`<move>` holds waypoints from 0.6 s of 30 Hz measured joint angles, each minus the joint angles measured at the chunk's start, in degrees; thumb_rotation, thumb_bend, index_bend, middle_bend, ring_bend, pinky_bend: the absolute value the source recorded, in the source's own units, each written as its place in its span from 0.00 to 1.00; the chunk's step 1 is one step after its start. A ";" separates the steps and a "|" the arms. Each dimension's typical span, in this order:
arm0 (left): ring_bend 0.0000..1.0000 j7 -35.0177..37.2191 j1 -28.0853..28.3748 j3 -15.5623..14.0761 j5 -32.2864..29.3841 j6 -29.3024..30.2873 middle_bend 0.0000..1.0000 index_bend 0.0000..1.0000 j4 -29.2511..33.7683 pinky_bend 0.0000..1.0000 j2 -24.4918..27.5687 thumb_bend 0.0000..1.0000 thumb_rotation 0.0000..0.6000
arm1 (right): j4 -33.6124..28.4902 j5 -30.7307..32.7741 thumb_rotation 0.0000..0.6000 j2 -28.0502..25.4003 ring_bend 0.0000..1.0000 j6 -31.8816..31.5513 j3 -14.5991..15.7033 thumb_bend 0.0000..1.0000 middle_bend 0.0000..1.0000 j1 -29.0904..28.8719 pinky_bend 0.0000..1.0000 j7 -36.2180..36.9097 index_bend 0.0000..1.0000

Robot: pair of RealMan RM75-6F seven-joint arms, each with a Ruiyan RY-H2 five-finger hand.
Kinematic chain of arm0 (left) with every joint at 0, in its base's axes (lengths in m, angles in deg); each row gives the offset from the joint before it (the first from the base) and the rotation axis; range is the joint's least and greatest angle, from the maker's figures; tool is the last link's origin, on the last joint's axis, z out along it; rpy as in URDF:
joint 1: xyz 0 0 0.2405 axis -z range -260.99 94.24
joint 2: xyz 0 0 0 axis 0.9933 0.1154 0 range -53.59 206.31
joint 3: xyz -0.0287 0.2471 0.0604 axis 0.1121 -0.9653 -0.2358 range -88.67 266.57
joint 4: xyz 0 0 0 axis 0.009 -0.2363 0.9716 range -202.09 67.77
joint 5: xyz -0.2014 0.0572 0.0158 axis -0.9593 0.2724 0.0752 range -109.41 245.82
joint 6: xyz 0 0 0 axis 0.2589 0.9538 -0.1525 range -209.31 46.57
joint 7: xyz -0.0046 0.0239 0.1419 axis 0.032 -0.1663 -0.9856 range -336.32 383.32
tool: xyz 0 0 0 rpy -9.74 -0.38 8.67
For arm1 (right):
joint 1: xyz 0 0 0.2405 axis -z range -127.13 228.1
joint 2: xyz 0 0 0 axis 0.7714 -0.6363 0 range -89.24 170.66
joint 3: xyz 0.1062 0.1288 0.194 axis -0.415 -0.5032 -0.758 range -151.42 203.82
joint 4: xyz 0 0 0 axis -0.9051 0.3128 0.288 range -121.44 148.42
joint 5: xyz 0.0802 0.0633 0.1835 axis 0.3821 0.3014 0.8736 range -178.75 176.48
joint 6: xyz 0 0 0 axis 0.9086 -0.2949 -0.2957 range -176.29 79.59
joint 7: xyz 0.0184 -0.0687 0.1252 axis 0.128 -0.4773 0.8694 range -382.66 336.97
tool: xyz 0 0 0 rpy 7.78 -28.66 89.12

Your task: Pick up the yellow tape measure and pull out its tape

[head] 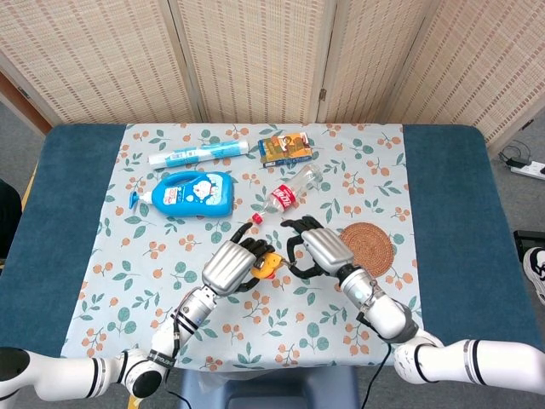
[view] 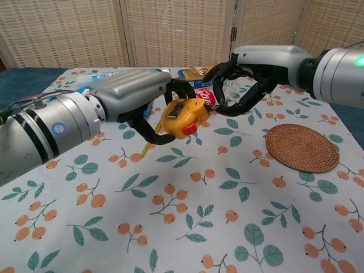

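Pickup looks done, and the pull-out is the step in hand. Left hand (view: 133, 94) wraps its dark fingers round the yellow tape measure (view: 182, 116), a rounded glossy plastic case with a red button and metal clip, held above the floral tablecloth (view: 187, 227). At its 3 o'clock, the right hand (view: 250, 71) curls its fingers at the case's mouth; whether they pinch the tape tip I cannot tell. Next it likely needs a firm pinch, then a straight pull toward 3 o'clock. A woven round coaster (view: 301, 148) lies at 4 o'clock

Tape measure (view: 181, 117) in left hand (view: 145, 98)
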State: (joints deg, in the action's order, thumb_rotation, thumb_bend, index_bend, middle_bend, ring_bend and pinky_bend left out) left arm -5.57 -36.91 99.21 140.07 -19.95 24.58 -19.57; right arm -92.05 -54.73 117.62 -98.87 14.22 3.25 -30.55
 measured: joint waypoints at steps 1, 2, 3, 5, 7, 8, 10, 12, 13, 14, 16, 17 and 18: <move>0.44 0.11 -0.01 -0.02 0.02 0.00 0.53 0.54 -0.07 0.10 0.00 0.39 1.00 | 0.03 0.07 1.00 0.04 0.12 0.01 0.01 0.60 0.17 -0.05 0.01 -0.09 0.67; 0.44 0.23 -0.05 -0.09 0.09 0.03 0.53 0.54 -0.21 0.10 0.03 0.39 1.00 | 0.04 0.17 1.00 0.07 0.12 0.02 0.02 0.61 0.17 -0.11 0.01 -0.20 0.67; 0.44 0.31 -0.09 -0.16 0.18 0.06 0.53 0.54 -0.33 0.10 0.05 0.39 1.00 | 0.00 0.30 1.00 0.05 0.12 0.00 0.03 0.62 0.17 -0.13 0.01 -0.26 0.67; 0.44 0.57 -0.22 -0.36 0.46 0.18 0.53 0.54 -0.78 0.10 0.14 0.39 1.00 | -0.17 0.44 1.00 -0.16 0.13 -0.04 0.01 0.63 0.17 -0.10 0.01 -0.23 0.67; 0.44 0.96 -0.39 -0.60 0.78 0.28 0.53 0.54 -1.39 0.10 0.28 0.39 1.00 | -0.48 0.44 1.00 -0.58 0.13 -0.18 -0.02 0.64 0.18 0.06 0.01 -0.09 0.68; 0.44 1.28 -0.53 -0.79 1.02 0.36 0.53 0.54 -1.93 0.10 0.42 0.39 1.00 | -0.67 0.40 1.00 -0.83 0.14 -0.24 -0.01 0.64 0.18 0.17 0.01 -0.01 0.68; 0.44 1.81 -0.78 -1.12 1.41 0.47 0.53 0.54 -2.97 0.10 0.66 0.39 1.00 | -1.26 0.20 1.00 -1.67 0.14 -0.33 0.06 0.64 0.18 0.52 0.01 0.24 0.68; 0.44 2.46 -1.09 -1.61 1.96 0.52 0.53 0.54 -4.44 0.10 1.08 0.39 1.00 | -1.96 -0.13 1.00 -2.82 0.14 -0.36 0.21 0.64 0.18 0.97 0.01 0.59 0.68; 0.44 2.79 -1.24 -1.85 2.23 0.54 0.53 0.54 -5.13 0.10 1.32 0.39 1.00 | -2.29 -0.31 1.00 -3.44 0.13 -0.38 0.27 0.64 0.18 1.21 0.01 0.80 0.68; 0.44 3.33 -1.48 -2.18 2.63 0.57 0.53 0.54 -6.05 0.10 1.69 0.39 1.00 | -2.65 -0.54 1.00 -4.11 0.13 -0.42 0.35 0.64 0.19 1.51 0.01 1.06 0.68; 0.44 4.26 -1.87 -2.70 3.28 0.66 0.53 0.54 -7.45 0.10 2.25 0.39 1.00 | -3.60 -1.25 1.00 -5.90 0.13 -0.49 0.52 0.64 0.19 2.35 0.01 1.94 0.68; 0.44 4.84 -2.12 -3.07 3.70 0.67 0.53 0.54 -8.46 0.10 2.63 0.39 1.00 | -4.06 -1.67 1.00 -6.79 0.13 -0.53 0.58 0.64 0.19 2.80 0.01 2.52 0.68; 0.44 5.28 -2.31 -3.35 4.01 0.67 0.53 0.54 -9.25 0.10 2.91 0.39 1.00 | -4.69 -2.35 1.00 -8.06 0.13 -0.58 0.67 0.64 0.19 3.47 0.01 3.46 0.68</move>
State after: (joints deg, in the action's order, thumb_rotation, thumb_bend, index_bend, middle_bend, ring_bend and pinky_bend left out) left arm -0.29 -39.21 95.87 144.08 -19.28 15.33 -16.66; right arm -96.74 -57.08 109.55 -99.45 14.89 6.71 -27.09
